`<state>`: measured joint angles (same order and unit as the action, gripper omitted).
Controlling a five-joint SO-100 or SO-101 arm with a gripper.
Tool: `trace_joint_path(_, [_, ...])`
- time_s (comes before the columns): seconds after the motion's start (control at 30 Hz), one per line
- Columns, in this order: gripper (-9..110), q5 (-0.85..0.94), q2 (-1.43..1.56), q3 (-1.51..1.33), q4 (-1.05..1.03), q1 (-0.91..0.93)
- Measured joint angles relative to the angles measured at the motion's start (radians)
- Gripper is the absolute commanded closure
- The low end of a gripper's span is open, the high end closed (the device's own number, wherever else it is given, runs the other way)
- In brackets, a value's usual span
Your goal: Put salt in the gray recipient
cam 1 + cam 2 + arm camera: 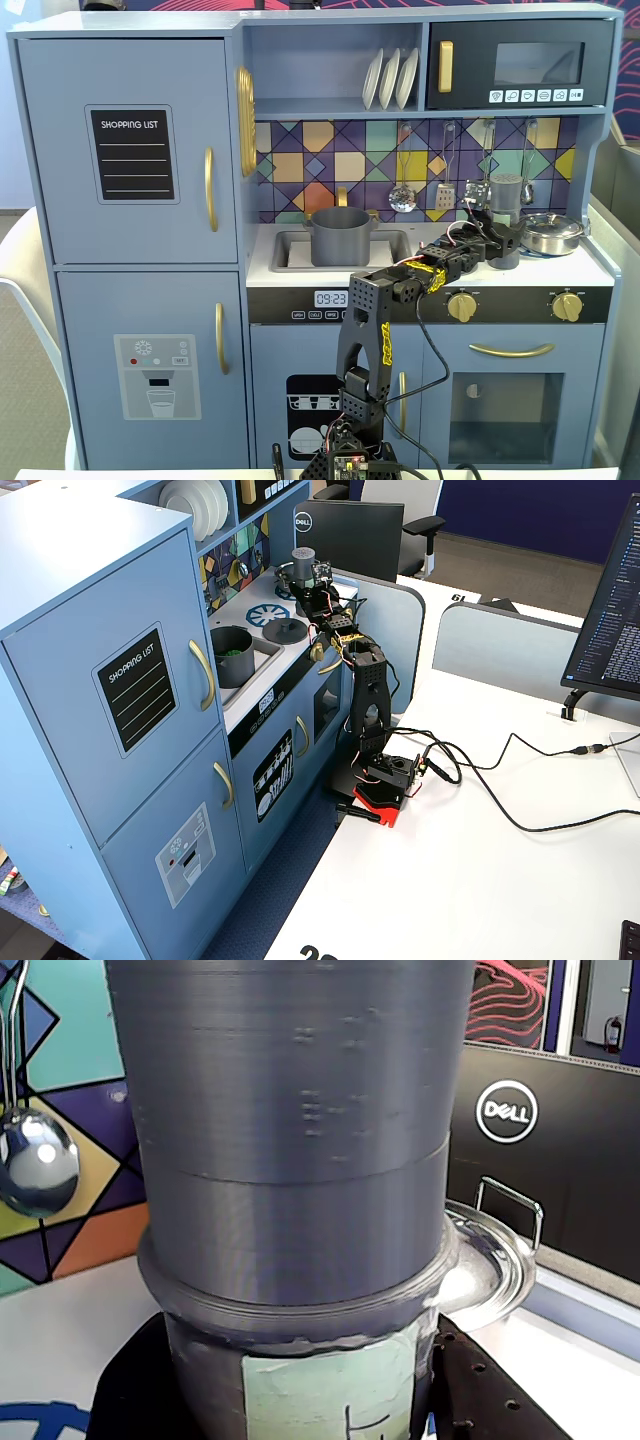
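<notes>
The salt (507, 195) is a tall dark gray cylinder, upright at the right end of the toy kitchen counter. It fills the wrist view, where the salt (300, 1160) shows a pale green label at the bottom. My gripper (320, 1410) is shut on its lower body, a black finger (135, 1385) pressed against each side. Both fixed views show the gripper (497, 240) (312, 585) low on the salt (303, 558). The gray recipient (341, 235) (233, 652), a matte pot with side handles, sits in the sink to the left, well apart from the gripper.
A shiny steel pan (552, 233) (490, 1270) stands just right of the salt. A flat gray lid (284, 630) lies on the stove. Ladle (35, 1160) and utensils hang on the tiled back wall. A Dell monitor (505, 1110) stands behind the counter's side wall.
</notes>
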<state>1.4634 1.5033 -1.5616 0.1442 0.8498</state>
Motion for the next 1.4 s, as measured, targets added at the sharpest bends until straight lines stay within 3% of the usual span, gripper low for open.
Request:
trace_joint_path(0.13, [101,-0.121,0.072,0.000,-0.109,-0.038])
trace_joint_path(0.3, [101,-0.420,0.244,0.078,-0.407,-0.155])
trace_joint_path(0.63, [101,-1.285,0.469,0.229,-0.850,-0.494])
trace_joint_path(0.8, [101,-1.657,0.469,0.265,-0.905,-0.643])
trace_joint_path(0.97, [101,-1.890,0.460,0.287,-0.919,-0.778])
trace_joint_path(1.2, [101,-2.077,0.431,0.293,-0.859,-0.928])
trace_joint_path(1.4, [101,-2.175,0.403,0.342,-0.804,-0.936])
